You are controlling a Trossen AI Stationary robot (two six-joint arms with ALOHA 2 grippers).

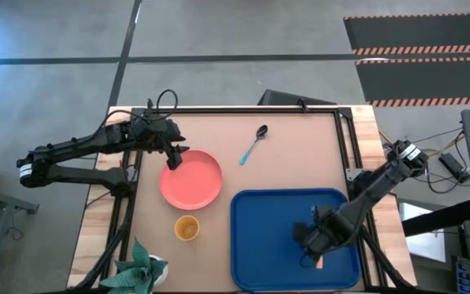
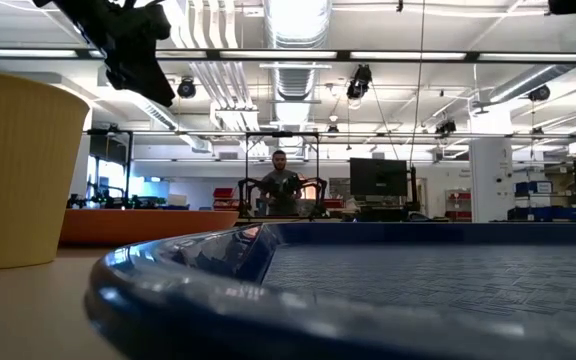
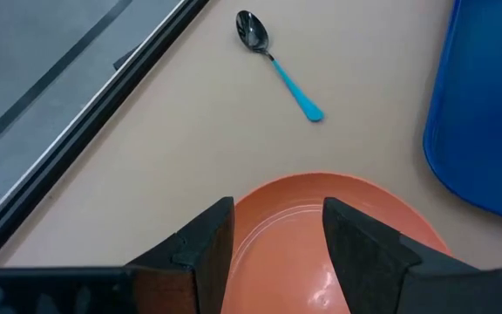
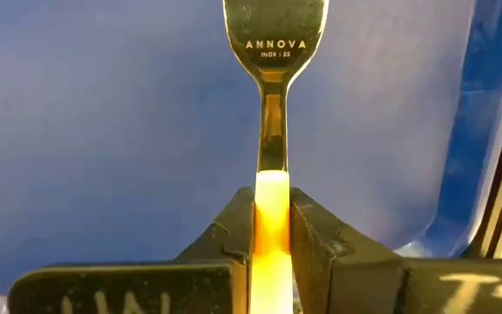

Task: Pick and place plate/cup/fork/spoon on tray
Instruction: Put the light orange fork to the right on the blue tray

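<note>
1. Tan tabletop (image 1: 284,175) framed by black rails, set on a pale wooden base; grey floor with dark seams around it, and striped hazard mats (image 1: 419,49) at the far right.
2. Blue tray (image 1: 263,237) at the near right of the table; coral plate (image 1: 191,180) just left of it, apart from its rim; yellow cup (image 1: 187,228) near the plate's front edge, close to the tray's left side.
3. Teal-handled spoon (image 1: 254,144) lying alone on bare tabletop beyond plate and tray, touching neither.
4. Left gripper (image 1: 172,158) poised over the plate's far-left rim, fingers (image 3: 200,250) spread with the rim showing between them.
5. Right gripper (image 1: 310,238) low over the tray's right half, jaws pinched on the peach handle of the fork (image 4: 273,105), metal stem stretched out over the blue floor.
6. Green artificial plant (image 1: 141,265) at the near-left corner.
7. Beyond the table: open hall with ceiling ducts (image 2: 298,40), strip lights, monitors, and a person (image 2: 281,185) standing far back.
</note>
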